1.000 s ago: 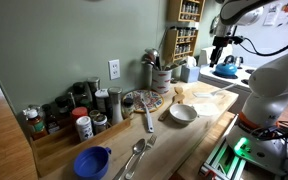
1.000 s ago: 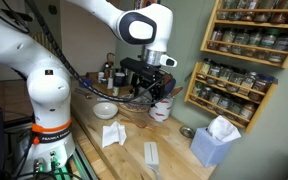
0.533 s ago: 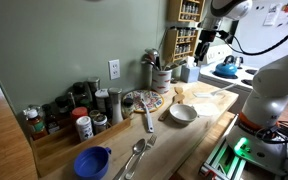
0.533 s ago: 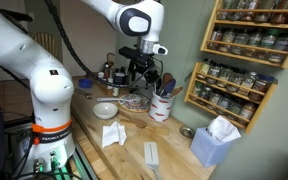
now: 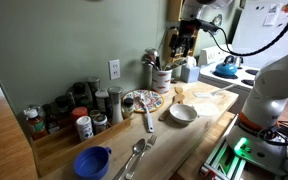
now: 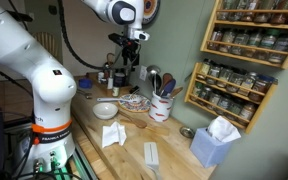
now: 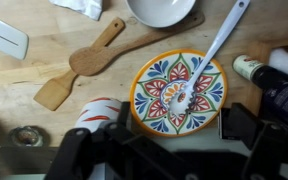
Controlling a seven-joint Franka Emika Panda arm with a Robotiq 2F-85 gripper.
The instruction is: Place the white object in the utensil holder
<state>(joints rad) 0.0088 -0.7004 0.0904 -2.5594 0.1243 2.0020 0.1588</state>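
White and slim, the white object (image 7: 212,52) lies with its broad end on the middle of the patterned plate (image 7: 154,100), and its handle runs off over the rim to end beside the white bowl (image 7: 162,10); whether handle and bowl touch cannot be told. In an exterior view the white object (image 5: 149,122) shows as a pale streak on the wooden tabletop (image 5: 179,140), at the edge of the plate (image 5: 139,100) and left of the bowl (image 5: 182,113). The utensil holder (image 5: 161,79) stands just behind the plate near the wall, a pale crock with dark and metal handles sticking up; the same holder (image 6: 162,106) sits just beside the plate (image 6: 134,102) in both exterior views. The gripper (image 5: 184,45) hangs high above the tabletop, well apart from the white object and the holder, pointing down (image 6: 124,65). Its fingers (image 7: 246,125) appear in the wrist view as dark blurred blocks spread wide along the bottom edge, apart and with nothing held between them. A wooden spatula (image 7: 79,65) lies left of the plate, and a red-and-white jar (image 7: 102,112) stands just beside the plate's rim.
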